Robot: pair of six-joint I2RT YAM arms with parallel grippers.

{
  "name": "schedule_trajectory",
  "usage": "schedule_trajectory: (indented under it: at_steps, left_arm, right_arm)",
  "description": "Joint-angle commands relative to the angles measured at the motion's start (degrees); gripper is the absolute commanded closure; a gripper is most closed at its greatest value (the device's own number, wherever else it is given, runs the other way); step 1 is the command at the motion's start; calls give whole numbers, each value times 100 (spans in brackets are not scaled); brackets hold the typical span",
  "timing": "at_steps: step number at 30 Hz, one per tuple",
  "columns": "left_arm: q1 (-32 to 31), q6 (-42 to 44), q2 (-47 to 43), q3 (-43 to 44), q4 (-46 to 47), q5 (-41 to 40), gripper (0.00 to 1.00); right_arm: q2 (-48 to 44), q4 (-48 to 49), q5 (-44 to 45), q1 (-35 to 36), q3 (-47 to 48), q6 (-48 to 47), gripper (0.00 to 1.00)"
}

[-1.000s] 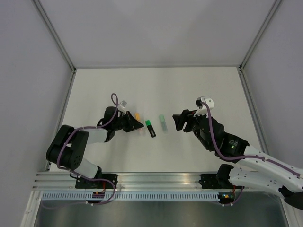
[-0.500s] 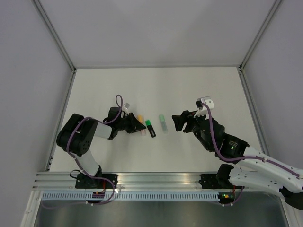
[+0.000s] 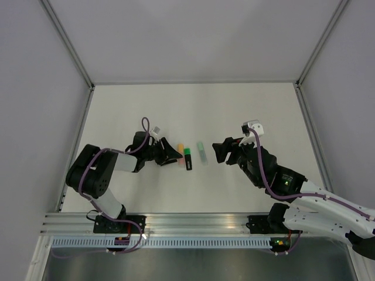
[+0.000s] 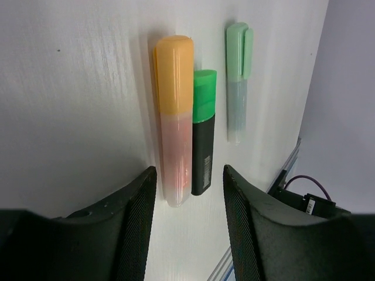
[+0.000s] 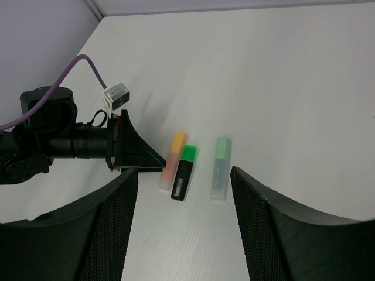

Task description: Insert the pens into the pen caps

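Note:
Three pens lie side by side on the white table. The pale pink-orange pen wears an orange-yellow cap and touches the black pen, which wears a bright green cap. Apart to the right lies a pale green pen. My left gripper is open just short of the pink-orange pen's and black pen's rear ends, with nothing between its fingers. My right gripper is open and empty, hovering right of the pale green pen.
The left gripper lies low on the table, pointing right at the pens. Grey walls enclose the table on three sides. An aluminium rail runs along the near edge by the arm bases.
My left gripper has opened and let go of the pink-orange pen, which has shifted right and now lies against the black pen. The right arm has not moved.

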Motion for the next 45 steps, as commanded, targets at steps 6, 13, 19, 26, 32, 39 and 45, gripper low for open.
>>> schedule_trajectory:
  at_steps: [6, 13, 19, 26, 32, 39, 45]
  left_arm:
    - [-4, 417, -1286, 102, -1482, -1047, 43]
    - [-22, 1400, -2394, 498, -2089, -988, 41]
    - [-487, 2595, -2965, 1008, -2995, -1336, 0]
    - [-655, 2641, -4239, -213, -1951, -1322, 0]
    - [-708, 3001, -5172, -372, -2028, -1329, 0]
    - [-708, 3106, -5577, -495, -1976, -1215, 0]
    - [-708, 3194, -5471, -451, -1976, -1013, 0]
  right_arm:
    - [30, 200, -74, -1, -41, -14, 29]
    - [591, 349, -522, -1, -77, 39, 28]
    - [1462, 437, -733, -1, 29, 320, 9]
    - [1823, 621, -452, -176, -94, 601, 2]
    - [2025, 1008, -1189, -555, -305, 865, 2]
    - [1806, 1272, -1182, -722, -507, 944, 2]
    - [1490, 1211, -831, -722, -586, 786, 2]
